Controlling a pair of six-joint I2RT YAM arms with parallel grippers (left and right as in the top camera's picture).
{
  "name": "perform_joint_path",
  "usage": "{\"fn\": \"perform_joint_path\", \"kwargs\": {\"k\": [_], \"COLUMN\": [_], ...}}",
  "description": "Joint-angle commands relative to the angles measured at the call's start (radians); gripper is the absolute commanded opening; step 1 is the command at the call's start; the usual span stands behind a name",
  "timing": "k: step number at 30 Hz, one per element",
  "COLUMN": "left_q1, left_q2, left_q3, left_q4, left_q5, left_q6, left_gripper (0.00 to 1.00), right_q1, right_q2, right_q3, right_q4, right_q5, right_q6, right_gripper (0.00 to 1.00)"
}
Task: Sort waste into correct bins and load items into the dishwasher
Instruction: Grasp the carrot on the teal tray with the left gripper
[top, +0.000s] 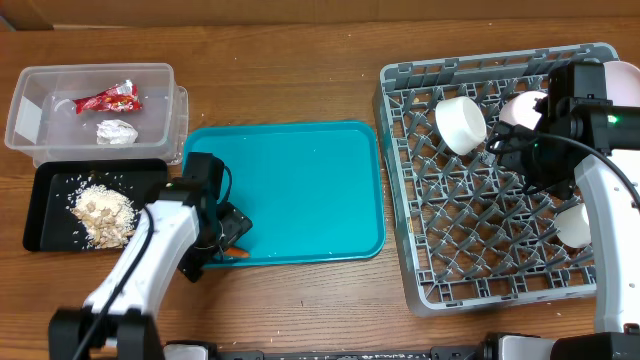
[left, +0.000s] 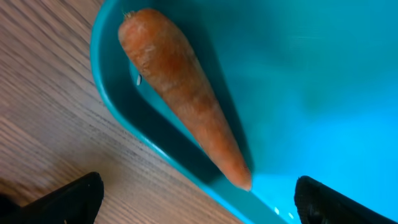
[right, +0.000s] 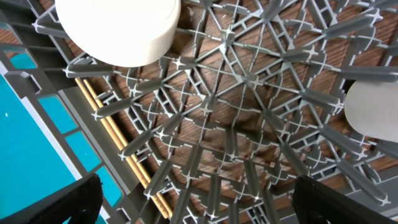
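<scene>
Since the carrot (left: 186, 99) lies tucked against the tray's (left: 298, 74) rim near the table's front-left, the left gripper (left: 199, 198) hovers over it, jaws spread, grasping nothing. The right gripper (right: 199, 200), likewise released, hovers above the rack (right: 249, 81) by the right edge.

My left wrist view shows the orange carrot (left: 186, 106) lying diagonally. Overhead, upper left, red wrapper (top: 107, 98) and white tissue (top: 116, 131) sit in the clear tub (top: 95, 68).
</scene>
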Motion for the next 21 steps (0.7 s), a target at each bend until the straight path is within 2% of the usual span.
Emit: {"fn": "perform_joint_path", "kwargs": {"k": [1,4,7,9,10,11,15,18,21], "left_q1": [-0.003,-0.003,-0.003,-0.003,-0.003,-0.003,-0.003,-0.003,-0.003], "left_q2": [0.069,0.107,0.117,0.117,0.117,0.117,0.117,0.117,0.117], "left_q3": [-0.008,-0.008,-0.008,-0.008,-0.008,-0.008,-0.008,-0.008,-0.008], "left_q4": [0.026,0.066,0.092,0.1,0.102,0.102,0.102,0.105,0.108], "left_q5": [-0.009,-0.01,-0.01,-0.01,-0.013,-0.013,-0.018,-0.018,-0.018], "left_q6": [-0.031,-0.031,-0.031,-0.031,-0.031,-0.031,-0.031,-0.031,-0.031], "left_gripper": [1.0,0.98,0.87,0.71,0.55,0.49,0.35,0.16,0.11], "right_q1": [-0.002,-0.002,-0.002,-0.002,-0.002,-0.002,-0.002,-0.002,-0.002], "right_q2": [-0.003,-0.003,-0.003,-0.003,-0.003,-0.003,-0.003,-0.003,-0.003], "right_q3": [0.01,0.01,0.01,0.01,0.01,0.01,0.01,0.01,0.01], "right_q4": [0.002,0.002,0.002,0.003,0.003,0.003,0.003,0.003,0.003], "right_q5": [-0.002,-0.002,-0.002,-0.001,0.006,0.009,0.009,0.009,0.009], "right_q6": [-0.007,-0.007,-0.007,-0.007,-0.007,-0.007,-0.007,-0.007,-0.007], "right_gripper": [1.0,1.0,1.0,1.0,1.0,1.0,1.0,1.0,1.0]}}
